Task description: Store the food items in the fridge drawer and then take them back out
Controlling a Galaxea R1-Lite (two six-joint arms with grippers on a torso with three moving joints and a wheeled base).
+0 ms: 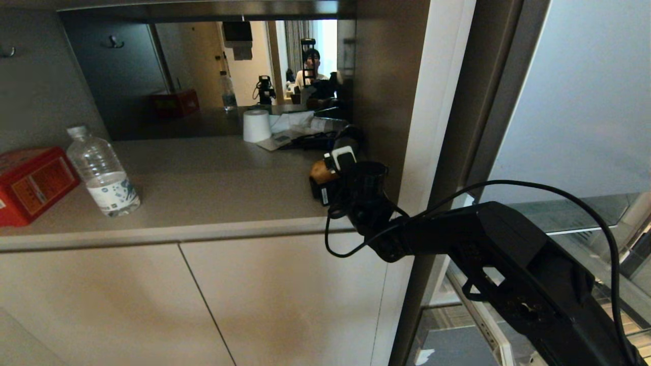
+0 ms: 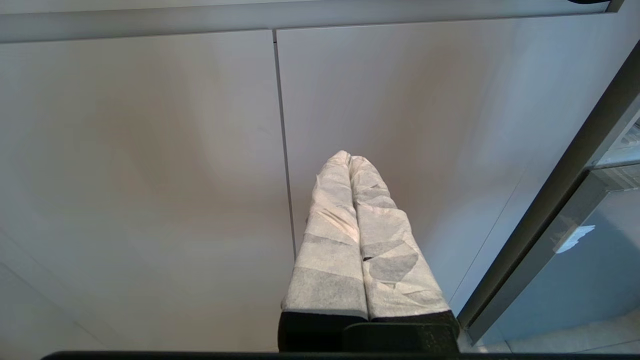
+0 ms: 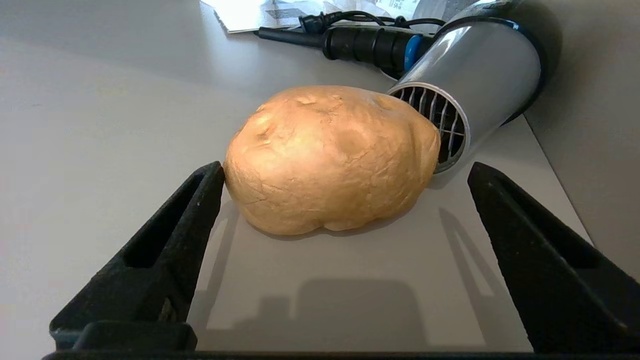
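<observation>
Right arm is reaching forward, its black right gripper (image 3: 345, 170) lying low and level with jaws standing wide apart; one black fingertip (image 3: 212, 175) is touching something ahead of it. Left gripper (image 2: 350, 159) is hanging parked, white-wrapped fingers (image 2: 332, 235) pressed together.

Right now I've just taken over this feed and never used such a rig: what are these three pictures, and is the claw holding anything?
You are looking through a two-armed robot's cameras. The head view looks down at a beige counter beside a silver fridge. The other two views sit behind each arm's claw.

The right claw is open, its black fingers on either side of a tan potato that lies on the counter; one fingertip is at the potato's edge, but nothing is gripped. A silver hair dryer lies just behind the potato.

The left claw is shut and empty, parked facing the cabinet doors.

Also on the counter: a water bottle and a red box.
</observation>
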